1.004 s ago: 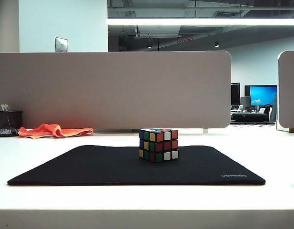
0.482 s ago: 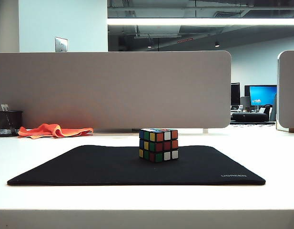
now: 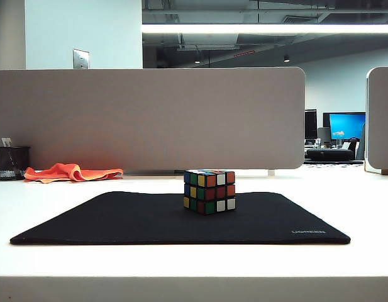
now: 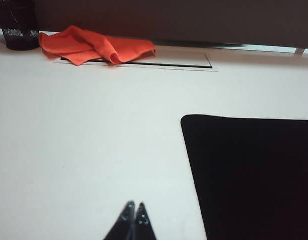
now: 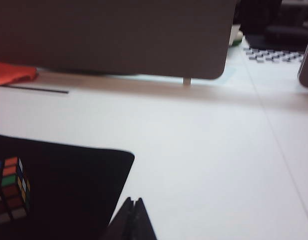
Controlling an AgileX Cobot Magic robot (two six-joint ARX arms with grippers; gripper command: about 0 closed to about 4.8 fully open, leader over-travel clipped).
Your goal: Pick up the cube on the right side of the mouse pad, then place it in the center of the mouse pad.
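The cube (image 3: pixel 209 191) stands upright near the middle of the black mouse pad (image 3: pixel 118 220), its stickers red, orange, white, green and yellow. The right wrist view catches the cube (image 5: pixel 11 190) at its edge, on the mouse pad (image 5: pixel 69 175). My right gripper (image 5: pixel 133 201) is shut and empty, over the white table just off the pad's corner. My left gripper (image 4: pixel 135 205) is also shut with nothing in it, over bare table beside the mouse pad (image 4: pixel 253 175). Neither gripper shows in the exterior view.
An orange cloth (image 3: pixel 71 172) lies at the back left next to a black mesh pen cup (image 3: pixel 12 163). A grey partition (image 3: pixel 149 119) walls off the back of the white table (image 3: pixel 181 261). The orange cloth (image 4: pixel 94 45) and cup (image 4: pixel 16 25) also show in the left wrist view.
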